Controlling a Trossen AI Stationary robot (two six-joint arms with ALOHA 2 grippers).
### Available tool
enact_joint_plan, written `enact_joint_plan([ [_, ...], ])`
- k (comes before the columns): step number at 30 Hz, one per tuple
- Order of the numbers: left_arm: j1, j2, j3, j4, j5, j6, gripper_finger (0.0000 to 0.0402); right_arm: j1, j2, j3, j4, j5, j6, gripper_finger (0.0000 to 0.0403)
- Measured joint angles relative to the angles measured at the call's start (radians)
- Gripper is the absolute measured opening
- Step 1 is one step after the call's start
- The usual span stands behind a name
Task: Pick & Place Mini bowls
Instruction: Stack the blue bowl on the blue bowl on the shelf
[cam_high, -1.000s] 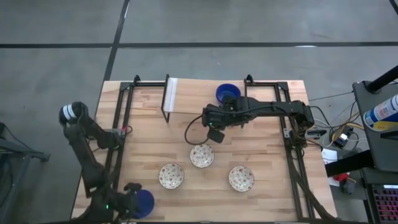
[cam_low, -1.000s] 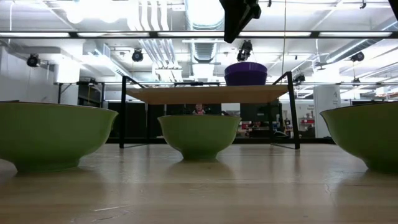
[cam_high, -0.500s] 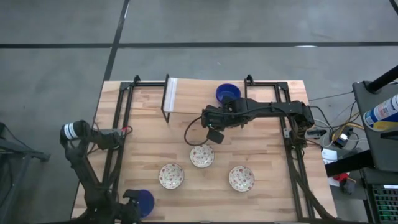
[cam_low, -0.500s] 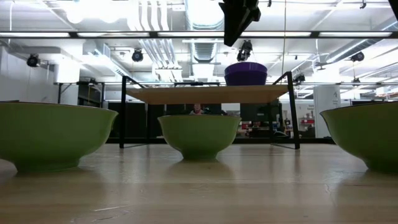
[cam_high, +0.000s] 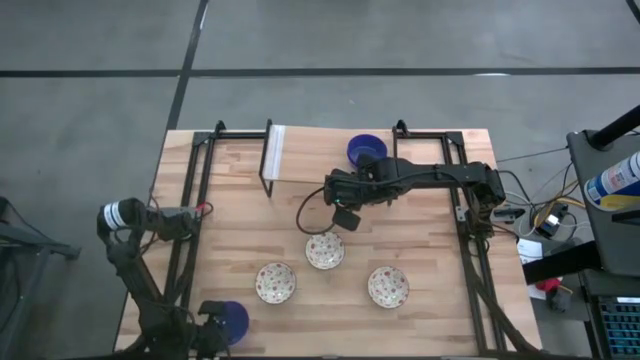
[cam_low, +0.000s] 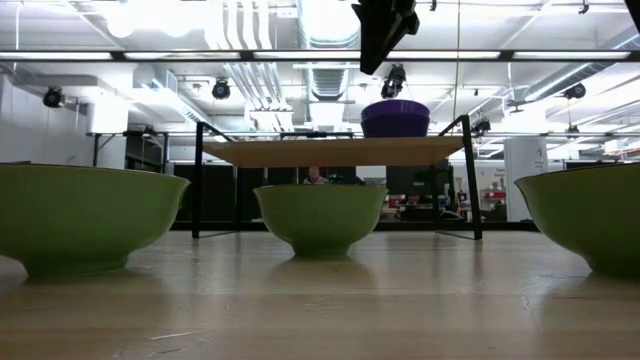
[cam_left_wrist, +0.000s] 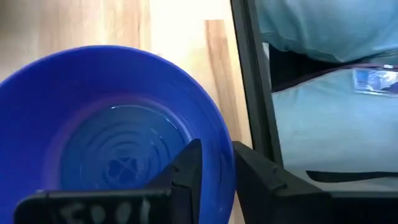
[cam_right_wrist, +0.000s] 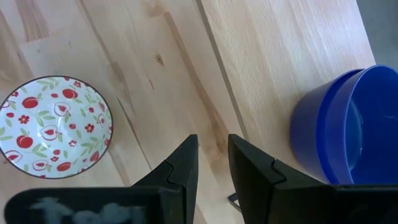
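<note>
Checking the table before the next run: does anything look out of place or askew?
One blue bowl sits at the table's near-left corner, its rim between the left end effector's open fingers. The three patterned bowls stand upright; nothing looks spilled or damaged.

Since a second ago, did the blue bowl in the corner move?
No. The blue bowl, straddled by the left gripper, stayed where it was, at the table's near edge.

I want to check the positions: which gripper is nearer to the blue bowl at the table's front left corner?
Left. The left gripper straddles the blue bowl's rim; the right gripper hangs mid-table, above a patterned bowl.
</note>
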Motion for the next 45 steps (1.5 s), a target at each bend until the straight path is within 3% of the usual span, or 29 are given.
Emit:
enact_joint_plan([
  [7, 0.0, -0.02, 0.0, -0.016, -0.008, 0.007, 0.0009, 0.012, 0.0, 0.0, 0.0, -0.001, -0.005, 0.0086],
  [19, 0.0, -0.079, 0.079, -0.091, 0.01, 0.072, 0.0001, 0.076, 0.0, 0.021, 0.057, -0.126, -0.033, 0.0086],
  [25, 0.0, -0.098, 0.149, -0.158, -0.012, 0.135, 0.0001, 0.127, 0.0, 0.033, 0.211, -0.22, -0.118, 0.0081],
  [31, 0.007, -0.099, 0.223, -0.212, -0.021, 0.208, 0.0, 0.181, 0.0, 0.032, 0.412, -0.382, -0.188, 0.0072],
  [45, 0.044, -0.129, 0.298, -0.27, -0.024, 0.345, 0.0, 0.249, 0.006, -0.116, 0.785, -0.411, -0.25, 0.011],
])
